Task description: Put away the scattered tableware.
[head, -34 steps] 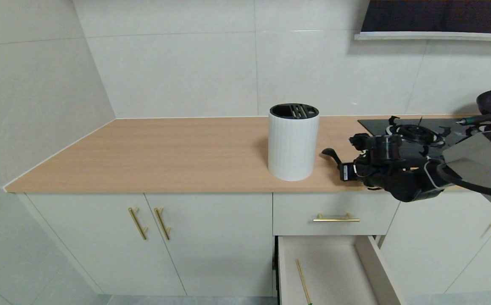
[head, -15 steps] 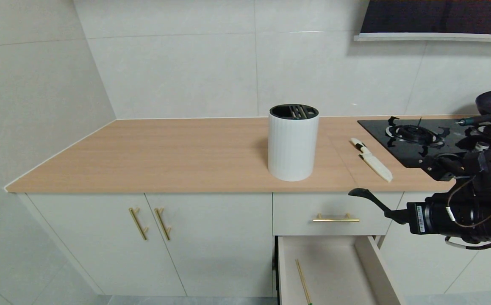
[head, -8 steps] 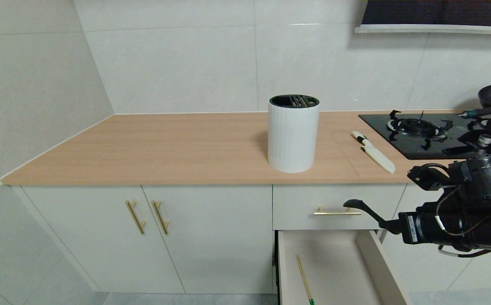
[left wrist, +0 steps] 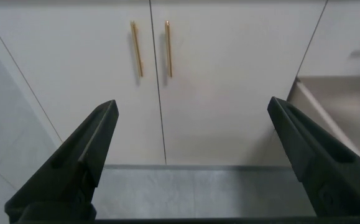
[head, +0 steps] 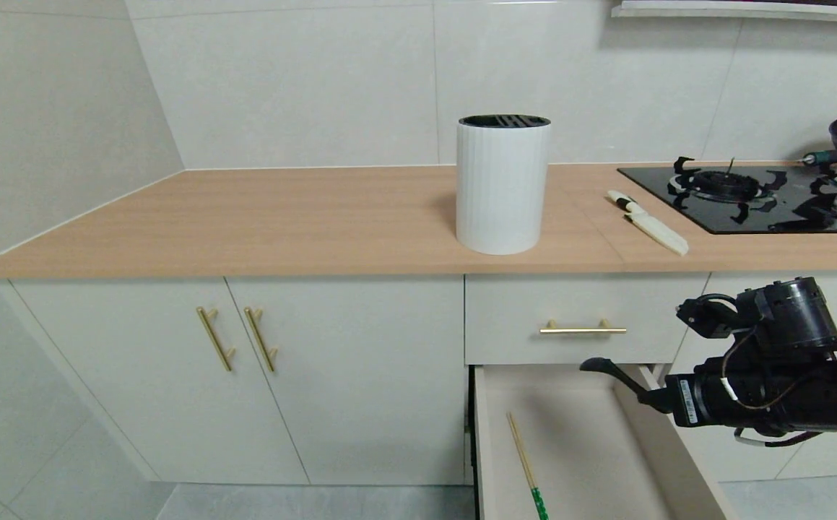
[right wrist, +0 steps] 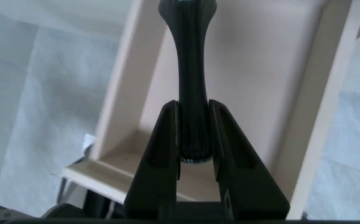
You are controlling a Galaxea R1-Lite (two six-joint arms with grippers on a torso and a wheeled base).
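Change: the right gripper is at counter height beside the white knife holder in the oldest frame. It now sits in front of the closed upper drawer, over the mouth of the open drawer. The head camera also drops over the same interval, so I log the apparent shift of counter, holder and knife as camera motion, not as movement of those things. Measured against the drawer handle, the arm's movement is real, but nearly level.

Hand state: the right fingers are clamped narrow on the stem of a black utensil. The right wrist view shows the stem pinched between both pads. The left gripper is spread wide, holding nothing, and faces the cabinet doors.

Location: the utensil hangs in the air above the drawer's rear right part, touching nothing but the fingers. A chopstick already lies on the drawer floor, well apart from it.

Orientation: the long axis runs roughly level, tilted slightly up. The free end is a small curved bulb, spoon or ladle I cannot tell, and it points toward my left across the drawer. The clamped end is toward the right wall.

Meaning, my judgement: the carry is nearly done, with lowering and release into the drawer remaining. The knife is yet to be put away.
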